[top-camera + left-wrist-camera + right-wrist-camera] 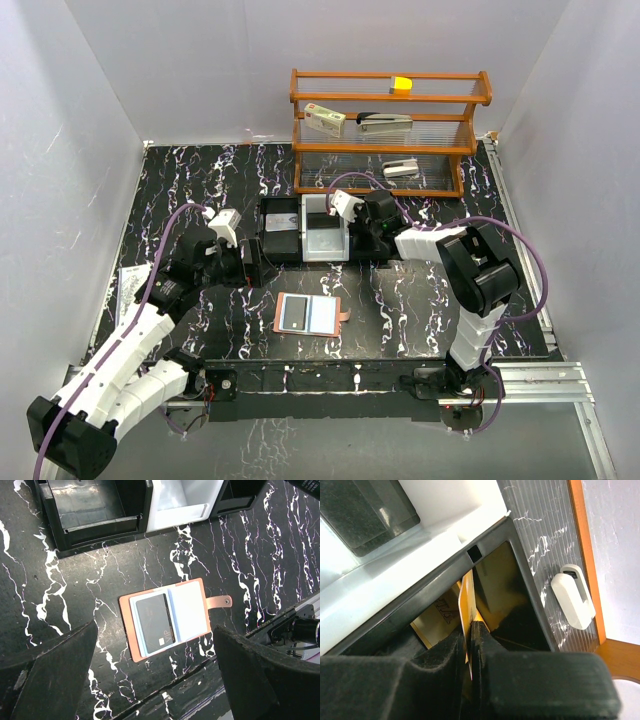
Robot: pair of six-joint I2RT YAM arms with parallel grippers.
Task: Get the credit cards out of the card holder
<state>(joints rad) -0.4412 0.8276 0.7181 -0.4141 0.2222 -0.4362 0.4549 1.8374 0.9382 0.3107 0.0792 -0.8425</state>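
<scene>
Between white walls [90, 150] we see the card holder [170, 617] open on the black marbled table [440, 310], left fingers [50, 675] spread wide above it, right fingers [435, 680] pinching a gold card [466, 600] at a black tray [427, 592].

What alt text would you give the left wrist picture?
An open card holder lies flat on a black marbled table, a dark card in one pocket. The left gripper hangs open above it; a black tray and white tray sit beyond.
</scene>
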